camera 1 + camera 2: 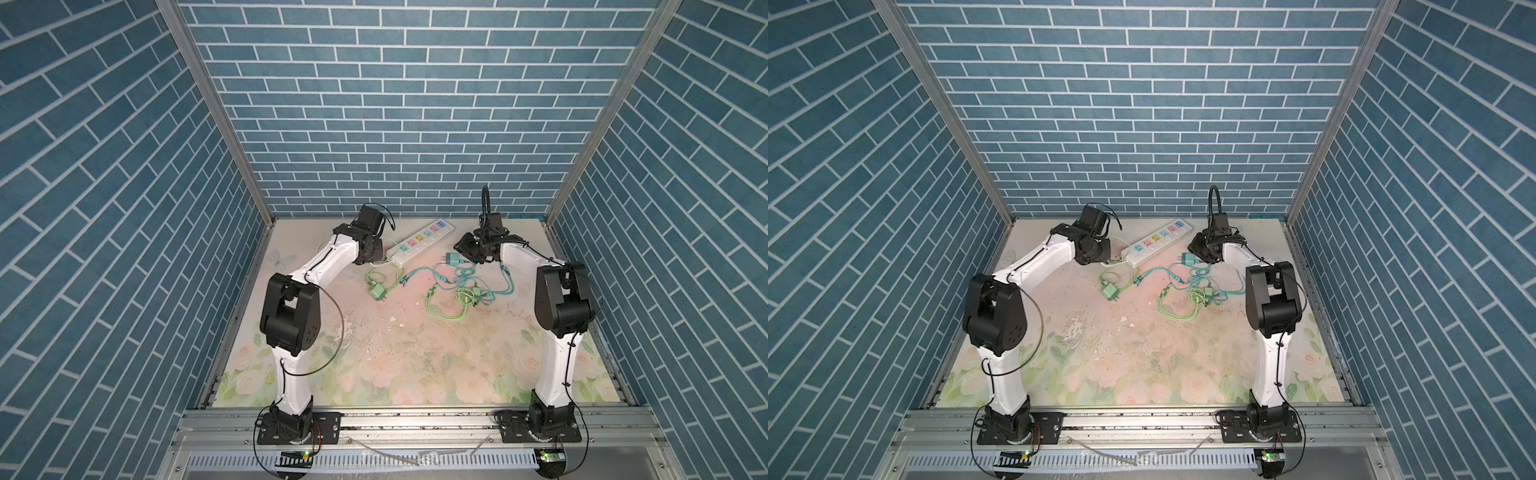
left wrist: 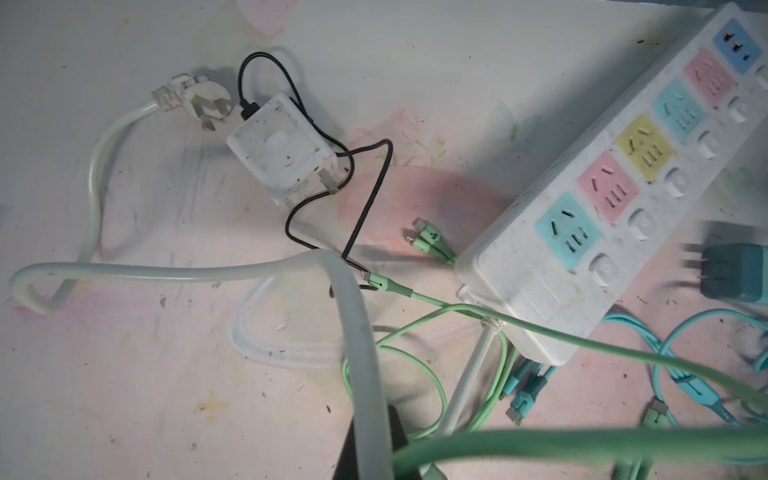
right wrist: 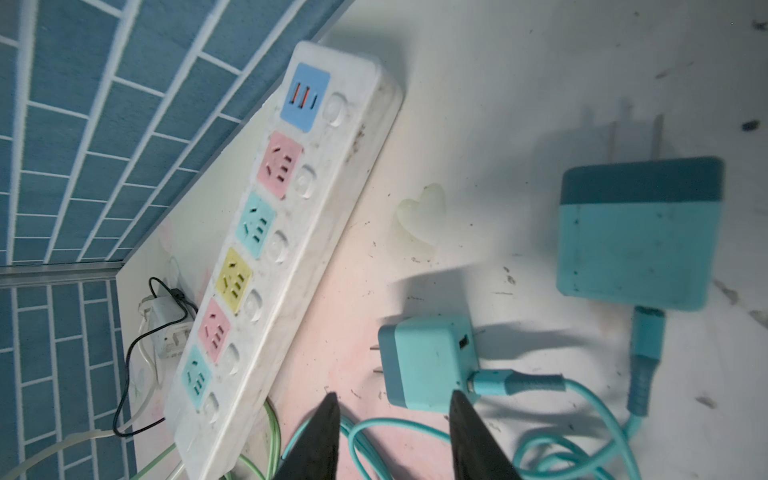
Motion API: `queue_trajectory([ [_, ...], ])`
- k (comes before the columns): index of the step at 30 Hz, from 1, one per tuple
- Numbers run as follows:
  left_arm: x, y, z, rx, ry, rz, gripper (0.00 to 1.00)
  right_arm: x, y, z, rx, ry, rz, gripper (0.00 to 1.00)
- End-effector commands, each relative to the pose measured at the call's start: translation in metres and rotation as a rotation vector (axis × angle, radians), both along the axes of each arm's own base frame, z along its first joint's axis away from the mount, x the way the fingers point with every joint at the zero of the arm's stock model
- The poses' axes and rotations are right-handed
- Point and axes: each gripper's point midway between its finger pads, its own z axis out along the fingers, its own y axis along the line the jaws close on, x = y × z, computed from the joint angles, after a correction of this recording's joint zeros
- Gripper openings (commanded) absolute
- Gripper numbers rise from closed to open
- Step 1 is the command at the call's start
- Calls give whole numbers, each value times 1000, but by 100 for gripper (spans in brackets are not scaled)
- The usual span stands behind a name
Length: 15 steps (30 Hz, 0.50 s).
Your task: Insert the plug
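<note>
Your right claw (image 3: 394,395) stands partly open and holds nothing. Its 2 dark fingers (image 3: 328,436) are spread on either side of a gap, and the teal charger plug (image 3: 428,361) lies flat on the surface (image 1: 395,353) just ahead of that gap. You cannot tell whether the finger next to the plug's cable end touches it.

The plug's 2 prongs point at the long side of the power strip (image 3: 328,232), close beside its teal end socket but not inserted. A second teal charger (image 3: 640,232), blurred and larger in the frame, sits on the far side of the plug from the strip.

Your left claw (image 2: 374,419) is closed on the strip's white cord (image 2: 187,272), which rises off the surface into its tips, just beside the strip's teal end.

Mind the edges. In both top views the strip lies diagonally with its blue end nearest the back wall, and its 6 coloured faces all show bare slots. A white charger (image 2: 282,145) sits a short way from the strip's teal end. A cable tangle (image 1: 457,286) of green and teal leads, with a green charger (image 1: 376,291), spreads just in front of the strip, between the 2 arms. The widest open stretch is the front half of the surface.
</note>
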Motion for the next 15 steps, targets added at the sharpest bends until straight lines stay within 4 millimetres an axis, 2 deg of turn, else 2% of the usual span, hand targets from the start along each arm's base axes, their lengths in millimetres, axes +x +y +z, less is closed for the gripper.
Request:
queue_trajectory([
  [1,-18,19,-8,24,36,7,0,-13,1,33,-72,-56,42,45],
  [7,-45,43,-28,42,99,31,0,-31,-3,30,-182,-39,64,45],
  [12,-53,62,-31,60,107,71,0,-36,0,23,-219,-22,83,45],
  [15,-53,71,-27,90,95,94,7,-34,0,17,-242,-10,86,46],
])
